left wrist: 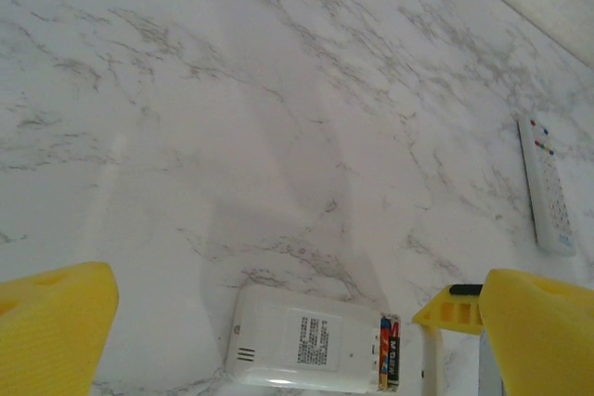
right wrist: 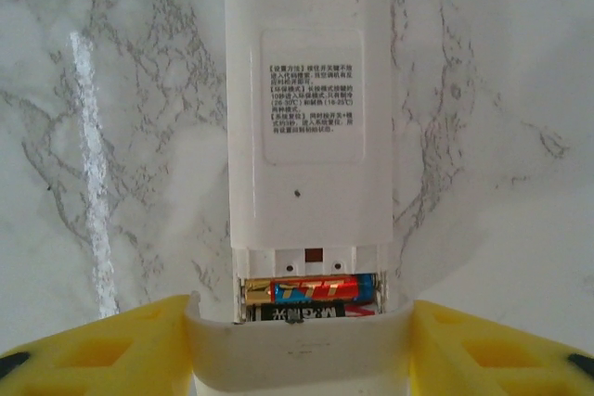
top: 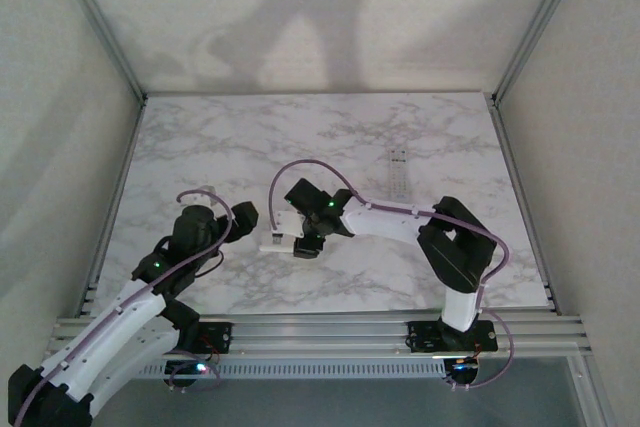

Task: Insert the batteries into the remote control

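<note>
The remote (right wrist: 308, 118) lies face down on the bench (top: 200, 147), near-middle, with two batteries (right wrist: 311, 290) in its open bay, the right tool (right wrist: 299, 368) clamped on the cover (right wrist: 297, 340) at that end and the left tool (left wrist: 299, 322) hanging apart just left.

Back of remote control (right wrist: 309, 220): pale sticker (right wrist: 312, 90), several lines of small Chinese print with bracketed headings, too fine to transcribe. Red-and-blue battery (right wrist: 316, 288): gold lettering, not legible. Black battery (right wrist: 306, 311): white capitals, partly covered, unreadable.
</note>
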Controlling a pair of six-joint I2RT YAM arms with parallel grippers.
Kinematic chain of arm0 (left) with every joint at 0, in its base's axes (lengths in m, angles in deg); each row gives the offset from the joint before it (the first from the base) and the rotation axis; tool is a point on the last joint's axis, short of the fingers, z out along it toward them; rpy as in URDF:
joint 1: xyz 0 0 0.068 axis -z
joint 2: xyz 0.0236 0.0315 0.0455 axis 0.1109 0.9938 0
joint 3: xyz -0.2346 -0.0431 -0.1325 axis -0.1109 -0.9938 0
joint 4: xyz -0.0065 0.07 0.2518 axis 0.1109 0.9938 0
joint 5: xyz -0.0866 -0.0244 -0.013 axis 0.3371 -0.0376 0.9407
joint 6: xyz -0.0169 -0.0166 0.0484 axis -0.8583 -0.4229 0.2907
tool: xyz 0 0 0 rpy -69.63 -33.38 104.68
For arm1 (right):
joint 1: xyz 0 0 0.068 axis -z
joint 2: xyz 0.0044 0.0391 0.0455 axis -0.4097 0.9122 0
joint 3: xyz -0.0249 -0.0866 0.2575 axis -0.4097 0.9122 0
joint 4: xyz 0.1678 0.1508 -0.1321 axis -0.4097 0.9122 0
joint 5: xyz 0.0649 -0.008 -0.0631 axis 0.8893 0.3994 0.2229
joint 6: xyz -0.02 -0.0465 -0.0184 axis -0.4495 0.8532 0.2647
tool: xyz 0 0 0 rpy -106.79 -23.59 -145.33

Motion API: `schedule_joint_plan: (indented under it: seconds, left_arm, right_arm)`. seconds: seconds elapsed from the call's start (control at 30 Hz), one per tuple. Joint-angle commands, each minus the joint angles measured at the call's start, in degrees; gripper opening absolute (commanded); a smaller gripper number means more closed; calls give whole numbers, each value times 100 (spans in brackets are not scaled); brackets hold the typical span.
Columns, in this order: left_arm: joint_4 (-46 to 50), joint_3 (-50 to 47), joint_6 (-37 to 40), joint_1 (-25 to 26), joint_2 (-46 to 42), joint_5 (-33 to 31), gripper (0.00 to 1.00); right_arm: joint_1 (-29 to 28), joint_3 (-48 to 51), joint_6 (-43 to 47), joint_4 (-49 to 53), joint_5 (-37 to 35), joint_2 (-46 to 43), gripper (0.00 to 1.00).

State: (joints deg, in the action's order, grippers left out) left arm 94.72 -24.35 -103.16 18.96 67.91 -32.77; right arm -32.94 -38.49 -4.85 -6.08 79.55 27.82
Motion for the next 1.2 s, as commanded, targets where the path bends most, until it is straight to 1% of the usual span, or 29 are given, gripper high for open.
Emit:
schedule_joint_plan:
  seconds: [0.0,0.2,0.53,0.97,1.17]
  left_arm:
    - [94,-40,-68,-149,-112,-13,99]
    - [85,-126,-14,-238,-174,94,99]
    - [48,-136,47,-300,-139,165,99]
    - [39,-146,47,-326,-172,143,99]
    - [43,-153,43,-335,-174,147,99]
  right_arm:
    - [-56,-157,-113,-7,115,187,57]
    - [-61,-263,-96,159,-15,351,57]
    - [-57,-381,-50,55,-192,593,58]
    - [-62,-466,-19,321,-38,759,59]
    - [-58,-493,-20,399,-95,740,65]
